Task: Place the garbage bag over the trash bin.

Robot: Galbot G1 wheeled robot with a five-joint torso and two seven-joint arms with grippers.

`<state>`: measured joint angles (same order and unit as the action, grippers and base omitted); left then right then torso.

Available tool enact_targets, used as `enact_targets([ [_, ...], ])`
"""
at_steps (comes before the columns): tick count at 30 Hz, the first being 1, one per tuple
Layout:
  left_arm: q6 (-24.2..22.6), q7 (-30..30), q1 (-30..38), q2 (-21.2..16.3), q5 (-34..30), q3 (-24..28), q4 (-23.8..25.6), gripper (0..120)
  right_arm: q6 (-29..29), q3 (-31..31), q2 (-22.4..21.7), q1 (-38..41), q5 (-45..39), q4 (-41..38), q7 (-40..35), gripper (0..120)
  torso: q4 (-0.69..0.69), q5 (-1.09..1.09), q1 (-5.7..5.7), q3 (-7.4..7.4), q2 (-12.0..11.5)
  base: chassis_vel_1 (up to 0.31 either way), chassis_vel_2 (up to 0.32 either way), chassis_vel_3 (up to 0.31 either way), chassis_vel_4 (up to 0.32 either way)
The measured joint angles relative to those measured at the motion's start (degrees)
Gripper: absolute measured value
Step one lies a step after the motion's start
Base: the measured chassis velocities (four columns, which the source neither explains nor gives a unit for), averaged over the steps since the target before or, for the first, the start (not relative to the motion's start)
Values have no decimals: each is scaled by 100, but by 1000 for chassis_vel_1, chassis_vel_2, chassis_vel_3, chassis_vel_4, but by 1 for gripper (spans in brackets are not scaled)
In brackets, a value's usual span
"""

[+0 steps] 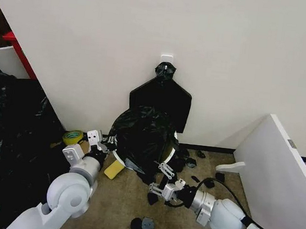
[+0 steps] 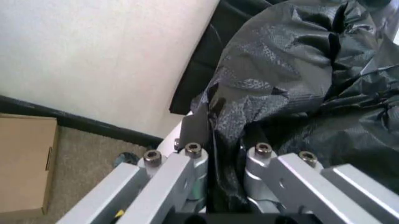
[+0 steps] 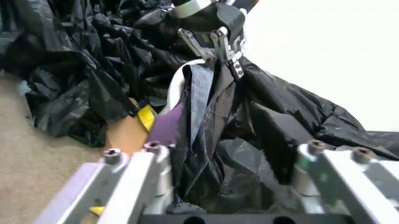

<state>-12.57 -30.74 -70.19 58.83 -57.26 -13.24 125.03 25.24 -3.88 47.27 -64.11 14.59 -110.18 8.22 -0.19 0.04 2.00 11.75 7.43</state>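
The garbage bag [image 1: 142, 138] sits draped over the trash bin [image 1: 118, 159] on the floor against the white wall, just below a flat black bundle [image 1: 162, 100] that hangs from a wall hook [image 1: 167, 56]. Crinkled black plastic covers most of the bin; a curved strip of white rim shows at its lower left.

The left tool [image 1: 107, 141] reaches in from the lower left and meets the bag at the bin's left side. In the left wrist view its fingers [image 2: 193, 126] are clamped on a fold of the bag [image 2: 293, 93], with the white rim [image 2: 174, 140] just beside them.

The right tool [image 1: 163, 177] comes in from the lower right and touches the bag's lower right edge. In the right wrist view its fingers [image 3: 274, 135] stand apart with bunched plastic [image 3: 218, 154] between them; whether they press the film cannot be told. The left tool [image 3: 215, 35] shows farther off there.

A roll of yellow tape [image 1: 72, 137] lies near the wall, a yellow sponge [image 1: 114, 169] rests beside the bin, and small black scraps [image 1: 141, 224] are scattered over the carpet. A white board [image 1: 279, 167] leans at the right.
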Motion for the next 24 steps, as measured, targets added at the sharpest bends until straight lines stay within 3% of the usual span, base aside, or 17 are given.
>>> enact_targets([
  [10, -4, 0, -8, -15, 5, -9, 19, 5, -27, -20, 105, -74, 204, -1, -87, 0, 0, 0, 0, 0, 0, 0, 0, 0, 0],
  [20, -5, 0, -31, -34, 6, -30, 45, 5, -12, -30, 113, -160, 317, -11, -65, 0, 0, 0, 0, 0, -1, 0, 0, 0, 0],
  [24, -5, 0, -49, -38, 11, -34, 55, 5, -12, -33, 100, -180, 322, -22, -65, 17, 0, 0, 0, 0, -1, 0, 0, 0, 0],
])
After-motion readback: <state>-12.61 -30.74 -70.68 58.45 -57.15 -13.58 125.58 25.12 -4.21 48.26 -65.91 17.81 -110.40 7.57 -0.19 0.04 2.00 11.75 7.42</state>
